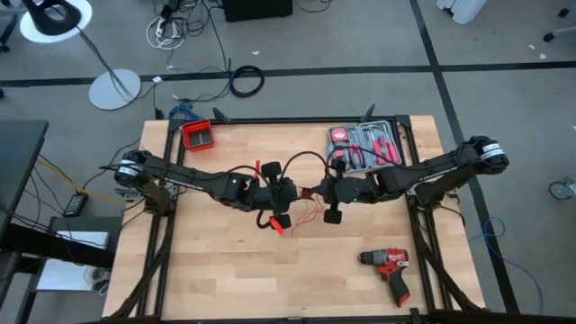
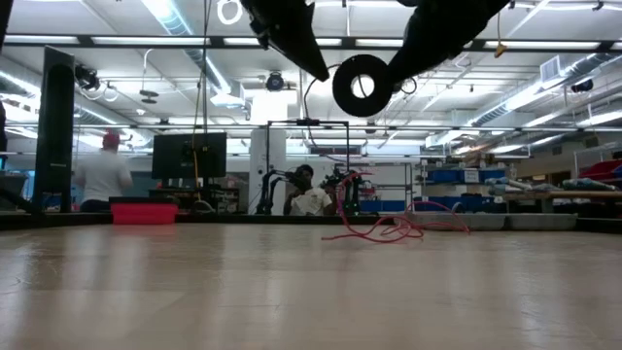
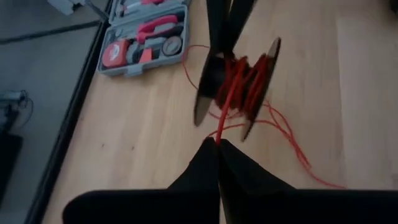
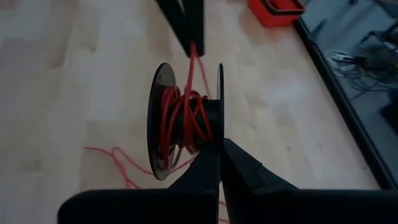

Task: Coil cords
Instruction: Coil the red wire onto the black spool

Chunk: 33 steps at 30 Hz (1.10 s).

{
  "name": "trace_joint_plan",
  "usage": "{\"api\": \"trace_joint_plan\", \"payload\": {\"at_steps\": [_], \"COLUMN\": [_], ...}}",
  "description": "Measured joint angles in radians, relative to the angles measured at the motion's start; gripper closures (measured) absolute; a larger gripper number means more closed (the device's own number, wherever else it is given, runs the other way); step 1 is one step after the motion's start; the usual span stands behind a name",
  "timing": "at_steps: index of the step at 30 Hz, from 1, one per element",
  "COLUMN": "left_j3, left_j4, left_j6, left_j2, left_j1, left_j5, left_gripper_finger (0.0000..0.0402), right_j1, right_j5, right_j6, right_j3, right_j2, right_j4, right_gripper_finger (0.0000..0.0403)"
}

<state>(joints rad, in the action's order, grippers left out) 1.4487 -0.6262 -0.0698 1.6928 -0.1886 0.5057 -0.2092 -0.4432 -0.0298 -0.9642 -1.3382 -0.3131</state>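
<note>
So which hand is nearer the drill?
Right. The right hand, holding the spool, is nearer the drill; the left hand grips the red wire farther away.

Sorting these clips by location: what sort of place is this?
Probably a workshop or robotics lab: shelving with blue bins, a wooden workbench carrying a tool kit and red drill.

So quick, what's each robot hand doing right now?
Left gripper: closed, pinching the red cord.
Right gripper: closed, holding the black spool.

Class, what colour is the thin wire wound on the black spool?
Red; the thin wire shows best in the right wrist view.
</note>
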Motion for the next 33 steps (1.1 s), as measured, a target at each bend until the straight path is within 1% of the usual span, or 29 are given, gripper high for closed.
{"api": "trace_joint_plan", "payload": {"at_steps": [6, 9, 14, 19, 22, 28, 33], "left_j3": [-0.034, -0.058, -0.144, -0.242, -0.292, -0.357, -0.372], "left_j4": [0.051, 0.101, 0.29, 0.485, 0.565, 0.663, 0.689], "left_j6": [0.068, 0.1, 0.18, 0.278, 0.273, 0.228, 0.182], "left_j2": [0.0, -0.001, -0.001, -0.002, -0.002, -0.002, -0.002], "left_j1": [-0.001, -0.008, -0.035, -0.058, -0.06, -0.06, -0.06], "left_j5": [-0.013, -0.043, -0.078, -0.103, -0.103, -0.102, -0.044], "left_gripper_finger": [0.0401, 0.0401, 0.0401, 0.0401, 0.0401, 0.0401, 0.039], "right_j1": [0.0, 0.0, 0.0, 0.0, 0.0, 0.0, 0.009], "right_j5": [0.061, 0.082, 0.15, 0.202, 0.221, 0.23, 0.227], "right_j6": [-0.001, -0.011, -0.036, -0.043, -0.048, -0.069, -0.093], "right_j3": [0.0, 0.0, 0.0, 0.0, 0.0, 0.001, 0.001], "right_j2": [0.054, 0.095, 0.151, 0.163, 0.162, 0.162, 0.162], "right_j4": [-0.011, -0.028, -0.068, -0.091, -0.099, -0.088, -0.074], "right_gripper_finger": [0.0403, 0.0403, 0.0403, 0.0403, 0.0403, 0.0402, 0.0402]}}
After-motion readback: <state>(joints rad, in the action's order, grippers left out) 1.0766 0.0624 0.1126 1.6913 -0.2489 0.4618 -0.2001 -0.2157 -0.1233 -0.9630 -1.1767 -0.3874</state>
